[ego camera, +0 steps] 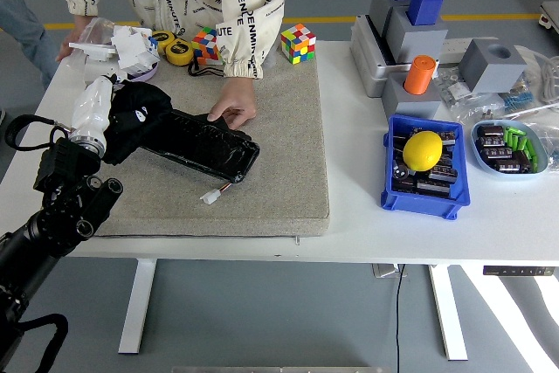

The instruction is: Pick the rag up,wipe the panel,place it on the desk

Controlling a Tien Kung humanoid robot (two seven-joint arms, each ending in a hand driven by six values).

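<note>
The left hand (98, 109) is clamped on the black rag (140, 115), pressing it onto the far-left end of the dark panel (205, 144), whose long axis runs rightward and toward the table's near edge, away from the hand, while a person's hand (231, 113) steadies its far edge.

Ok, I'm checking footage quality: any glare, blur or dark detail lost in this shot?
Head view: evenly lit and sharp, no motion blur on the left hand. The black rag and black panel merge, their edges hard to separate. Mild sheen on the panel; soft shadows under the table.
</note>
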